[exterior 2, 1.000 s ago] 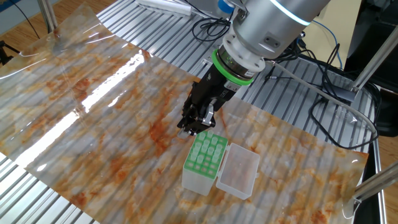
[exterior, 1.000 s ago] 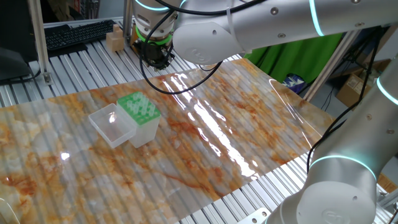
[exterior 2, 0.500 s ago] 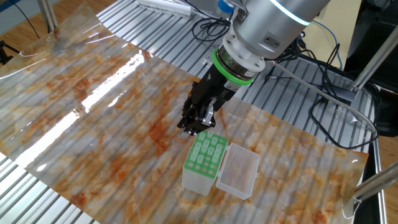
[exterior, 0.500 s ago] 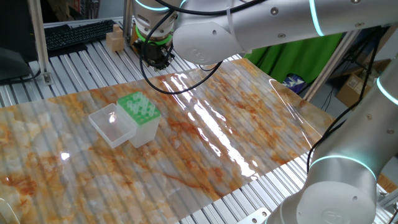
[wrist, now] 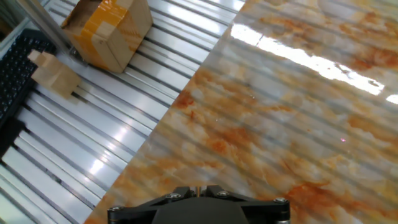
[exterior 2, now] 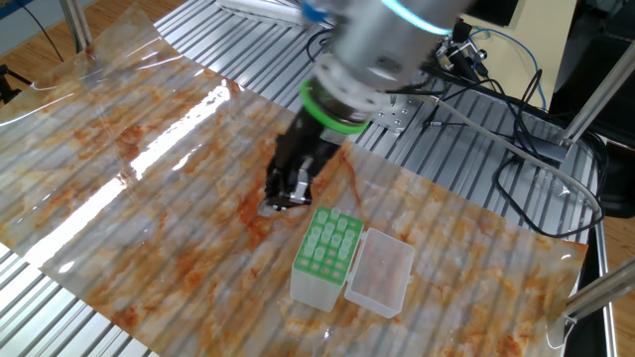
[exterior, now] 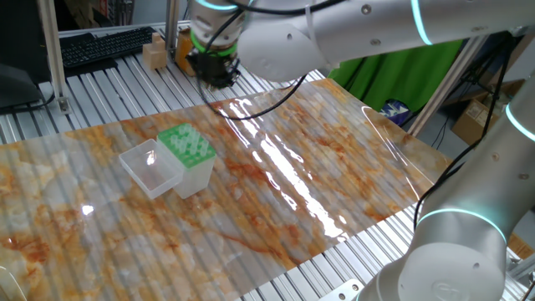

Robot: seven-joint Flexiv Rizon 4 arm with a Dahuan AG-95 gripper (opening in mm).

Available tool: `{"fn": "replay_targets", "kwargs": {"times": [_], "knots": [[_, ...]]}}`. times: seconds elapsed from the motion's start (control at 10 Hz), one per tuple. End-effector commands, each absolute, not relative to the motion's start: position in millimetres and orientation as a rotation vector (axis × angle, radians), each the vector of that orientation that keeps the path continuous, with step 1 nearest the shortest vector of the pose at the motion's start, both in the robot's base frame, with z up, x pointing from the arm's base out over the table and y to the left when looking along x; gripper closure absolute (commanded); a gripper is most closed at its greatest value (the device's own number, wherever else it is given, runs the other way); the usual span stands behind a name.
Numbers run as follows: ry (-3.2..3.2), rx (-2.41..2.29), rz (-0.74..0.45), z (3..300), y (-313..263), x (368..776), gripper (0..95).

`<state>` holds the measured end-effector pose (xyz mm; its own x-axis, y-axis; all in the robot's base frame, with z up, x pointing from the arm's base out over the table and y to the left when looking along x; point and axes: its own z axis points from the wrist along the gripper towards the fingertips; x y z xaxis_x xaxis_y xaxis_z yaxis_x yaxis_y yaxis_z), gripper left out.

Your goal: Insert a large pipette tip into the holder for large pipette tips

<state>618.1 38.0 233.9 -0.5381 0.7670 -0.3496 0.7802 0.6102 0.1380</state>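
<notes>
Trouble first, starting at the left of the other fixed view: my gripper (exterior 2: 281, 198) hangs high over the marbled sheet (exterior 2: 149, 159), pointing steeply down, jaws pressed together with no gap that I can see. I cannot make out the large pipette tip in any view, so I cannot say whether it is pinched between my jaws or missed. If it was missed, I would carry nothing across. If it is held crooked or only by its edge, it could swing or slip out on the way.

Just to the right sits the holder for large pipette tips (exterior 2: 329, 243), green top plate up, apart from me. Its holes are small and close together, so a tilted tip would likely strike the plate and push the light box along the glossy sheet.

Rightmost, the clear lid (exterior 2: 380, 273) lies open, out of my approach.
</notes>
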Motion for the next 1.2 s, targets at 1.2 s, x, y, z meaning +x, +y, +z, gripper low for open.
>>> {"fn": "replay_targets", "kwargs": {"times": [1.2], "knots": [[2.986,0.641,0.082,232.8,28.4,619.6,76.0]]}}
